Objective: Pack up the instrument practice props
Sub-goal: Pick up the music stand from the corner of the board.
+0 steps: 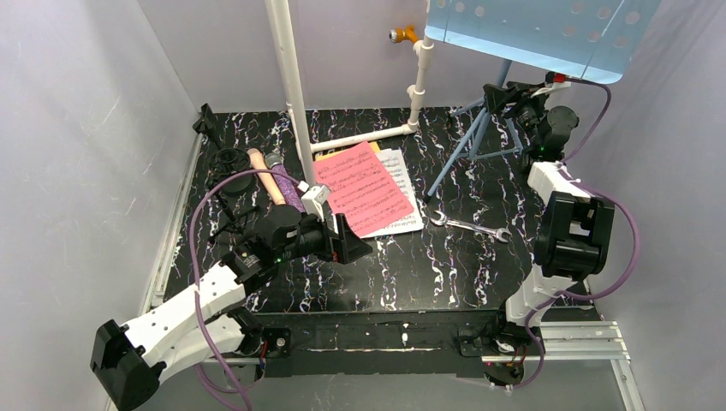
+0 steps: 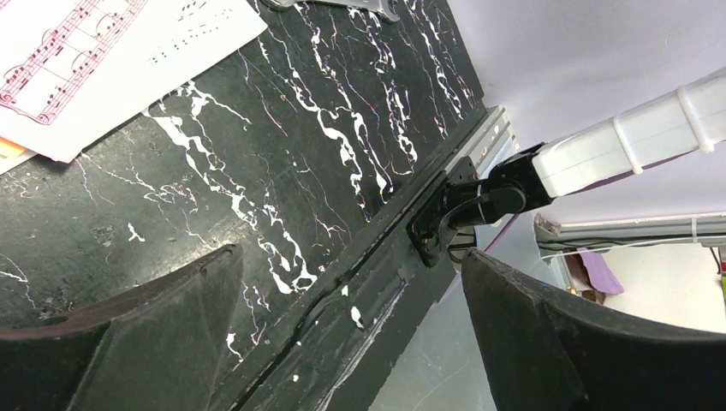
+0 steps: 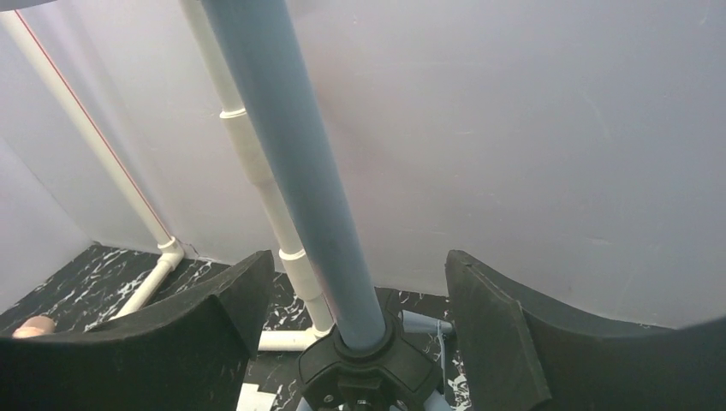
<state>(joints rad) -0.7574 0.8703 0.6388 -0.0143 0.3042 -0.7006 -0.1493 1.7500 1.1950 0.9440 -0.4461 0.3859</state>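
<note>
Light-blue perforated metal music rack (image 1: 548, 34), upright on grey-blue tripod legs (image 1: 467, 145) at the far right corner of the black, white-veined marble-pattern table (image 1: 411, 274). Right gripper (image 3: 360, 265) unclenched, one black finger either side of the rack's grey-blue pole (image 3: 291, 154), just above the black leg hub (image 3: 368, 368), clear of it on both sides. Left gripper (image 2: 351, 257) spread wide and empty over the near half, left of centre.

Pink and white sheet-music pages (image 1: 361, 188) flat mid-table. Black mic tripod and round-base holder (image 1: 227, 163) at the left edge. Peach microphone (image 1: 264, 175) and purple glitter microphone (image 1: 288, 187) side by side just beside it.

Likely hazard: top-heavy rack tipping or twisting if clamped off-centre or dragged sideways, with legs snagging the white plastic pipes (image 1: 291, 86) or sweeping the silver wrench (image 1: 469, 225).

Surface: hard, probably slick, offering little hold for the legs. Room: plain pale walls on three sides.
</note>
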